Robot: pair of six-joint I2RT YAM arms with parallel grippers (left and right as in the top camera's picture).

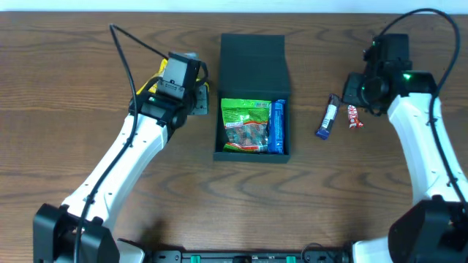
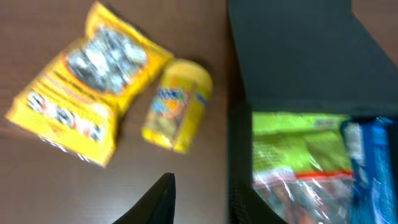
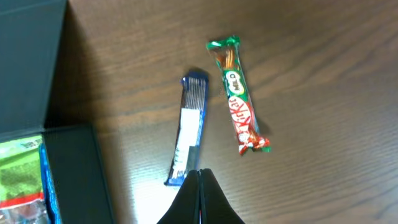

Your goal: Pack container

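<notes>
Packing looks midway: the dark teal container (image 1: 252, 62) sits open at centre of the overhead frame, holding a green snack bag (image 1: 247, 126) and a blue packet (image 1: 278, 128). My right gripper (image 3: 200, 174), fingers pressed together and empty, hovers over a blue wafer bar (image 3: 189, 127) beside a KitKat (image 3: 239, 99). It must open before descending. Only the left wrist view clearly shows a yellow snack bag (image 2: 81, 112) and a yellow canister (image 2: 177, 106). The left gripper (image 1: 199, 104) is partly open.

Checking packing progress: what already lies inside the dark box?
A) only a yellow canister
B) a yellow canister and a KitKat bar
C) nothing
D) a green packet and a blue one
D: the open container holds a green packet with a blue packet beside it.
</notes>
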